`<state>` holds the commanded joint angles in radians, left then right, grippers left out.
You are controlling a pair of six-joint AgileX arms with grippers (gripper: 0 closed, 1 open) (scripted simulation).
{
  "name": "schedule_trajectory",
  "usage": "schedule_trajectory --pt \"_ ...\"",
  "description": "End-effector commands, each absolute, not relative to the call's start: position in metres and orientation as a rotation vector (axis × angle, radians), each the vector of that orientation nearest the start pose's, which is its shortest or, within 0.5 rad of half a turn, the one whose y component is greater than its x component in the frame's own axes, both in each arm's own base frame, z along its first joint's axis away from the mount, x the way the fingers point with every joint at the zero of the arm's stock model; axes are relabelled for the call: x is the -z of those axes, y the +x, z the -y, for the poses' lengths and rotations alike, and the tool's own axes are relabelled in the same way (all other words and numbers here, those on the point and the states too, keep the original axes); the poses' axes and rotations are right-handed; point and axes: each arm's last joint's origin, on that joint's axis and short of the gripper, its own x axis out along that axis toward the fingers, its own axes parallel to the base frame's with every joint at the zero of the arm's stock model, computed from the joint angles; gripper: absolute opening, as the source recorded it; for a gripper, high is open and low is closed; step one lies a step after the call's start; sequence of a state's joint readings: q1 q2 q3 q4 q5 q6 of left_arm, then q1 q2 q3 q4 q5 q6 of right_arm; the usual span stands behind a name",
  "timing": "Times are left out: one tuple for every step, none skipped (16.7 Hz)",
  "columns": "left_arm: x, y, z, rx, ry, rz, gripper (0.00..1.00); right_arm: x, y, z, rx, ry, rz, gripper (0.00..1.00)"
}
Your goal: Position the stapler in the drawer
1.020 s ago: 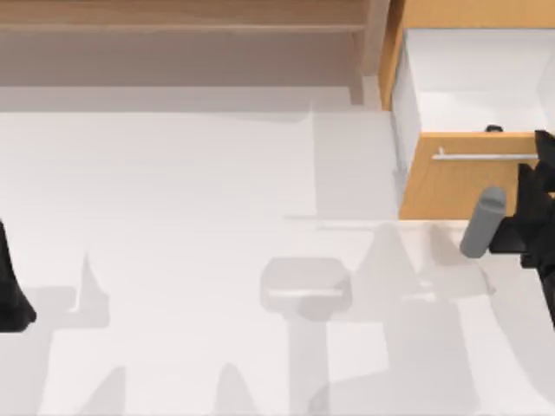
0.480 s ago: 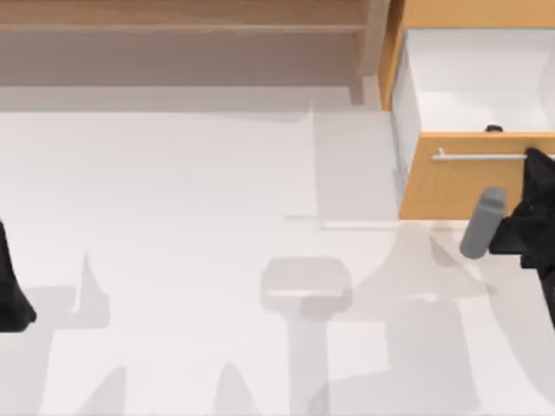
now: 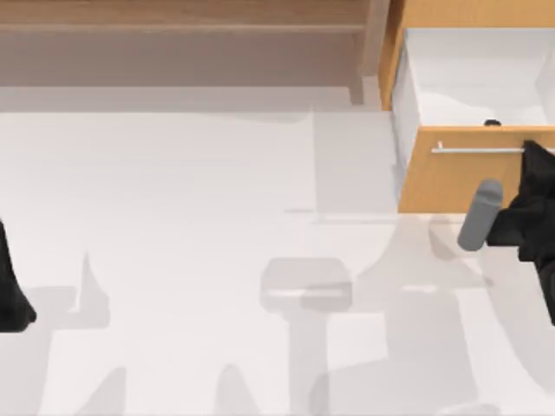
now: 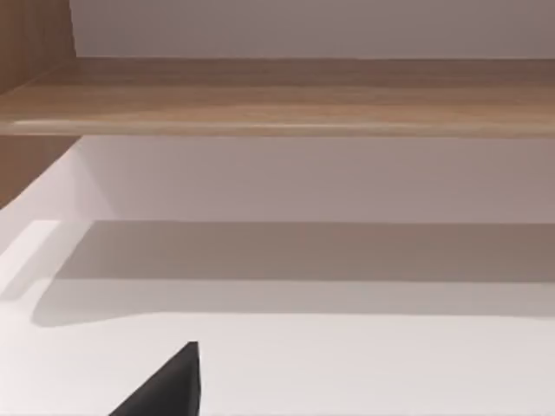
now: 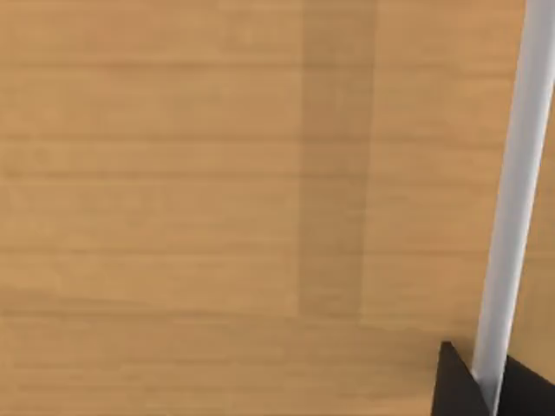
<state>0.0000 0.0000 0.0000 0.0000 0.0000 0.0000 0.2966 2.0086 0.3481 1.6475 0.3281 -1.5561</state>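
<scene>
The right gripper (image 3: 531, 156) sits at 3 o'clock on the table, its fingers clenched on the drawer's silver handle (image 3: 481, 150), likely to move the drawer (image 3: 451, 178). The stapler (image 3: 492, 123) lies inside, just behind the front. The left gripper (image 3: 10, 290) rests at 9 o'clock.

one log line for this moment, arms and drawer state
right gripper: at handle, fingers either side | drawer: open | stapler: inside behind front | left gripper: parked, table's left edge
</scene>
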Motion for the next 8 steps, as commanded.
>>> schedule_trajectory --pt "-0.16 0.106 0.001 0.0 0.0 0.0 1.0 -0.087 0.27 -0.072 -0.001 -1.574 -0.011 0.0" --pt "-0.16 0.106 0.001 0.0 0.0 0.0 1.0 -0.088 0.28 -0.073 0.0 -1.572 -0.008 0.0" --pt "-0.16 0.106 0.001 0.0 0.0 0.0 1.0 -0.088 0.29 -0.073 0.003 -1.569 -0.005 0.0" --pt "-0.16 0.106 0.001 0.0 0.0 0.0 1.0 -0.089 0.3 -0.073 0.007 -1.567 -0.004 0.0" --pt "-0.16 0.106 0.001 0.0 0.0 0.0 1.0 -0.089 0.308 -0.072 0.007 -1.567 -0.006 0.0" --pt "-0.16 0.106 0.001 0.0 0.0 0.0 1.0 -0.089 0.313 -0.071 0.005 -1.568 -0.009 0.0" --pt "-0.16 0.106 0.001 0.0 0.0 0.0 1.0 -0.088 0.315 -0.071 0.003 -1.569 -0.012 0.0" --pt "-0.16 0.106 0.001 0.0 0.0 0.0 1.0 -0.088 0.315 -0.071 0.002 -1.57 -0.012 0.0"
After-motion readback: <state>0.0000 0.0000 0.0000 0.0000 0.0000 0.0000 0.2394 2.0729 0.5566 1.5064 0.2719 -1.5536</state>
